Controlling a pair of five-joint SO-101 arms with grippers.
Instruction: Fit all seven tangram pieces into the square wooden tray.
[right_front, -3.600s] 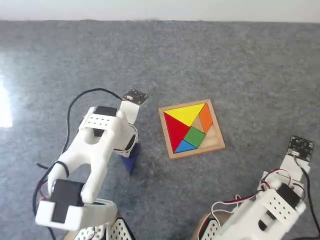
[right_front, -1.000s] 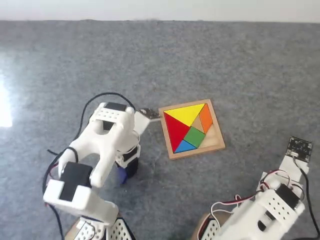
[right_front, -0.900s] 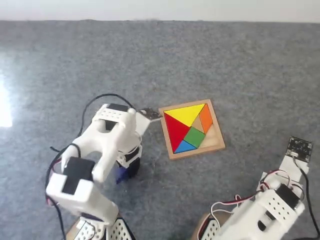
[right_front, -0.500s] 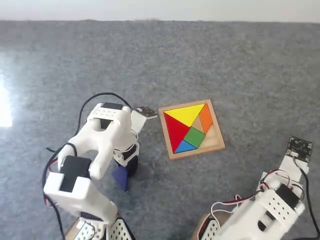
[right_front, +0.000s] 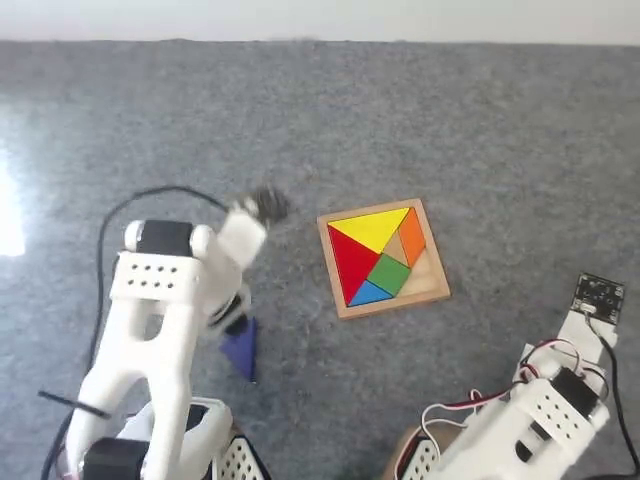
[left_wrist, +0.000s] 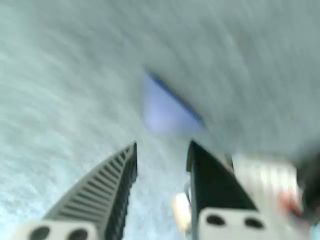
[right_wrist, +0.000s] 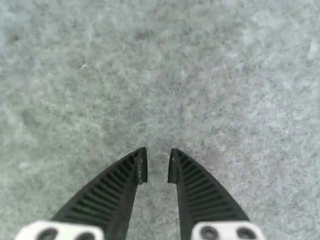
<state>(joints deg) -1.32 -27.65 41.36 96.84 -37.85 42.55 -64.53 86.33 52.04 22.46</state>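
Note:
The square wooden tray lies right of centre on the grey carpet. It holds yellow, red, green, light blue and orange pieces, with bare wood showing near its right corner. A dark blue triangle lies flat on the carpet to the tray's left, also seen as the blue triangle. My left gripper hangs open just above and short of it, holding nothing. At the table's near right, my right gripper points down at bare carpet, jaws almost together and holding nothing.
The left arm's white body rises over the near left of the carpet with a black cable looping off it. The right arm is folded at the near right corner. Grey carpet surrounds the tray.
The left gripper carried the dark blue triangle a little toward the near edge, let it go flat on the carpet, then lifted and swung away. The right arm stayed still.

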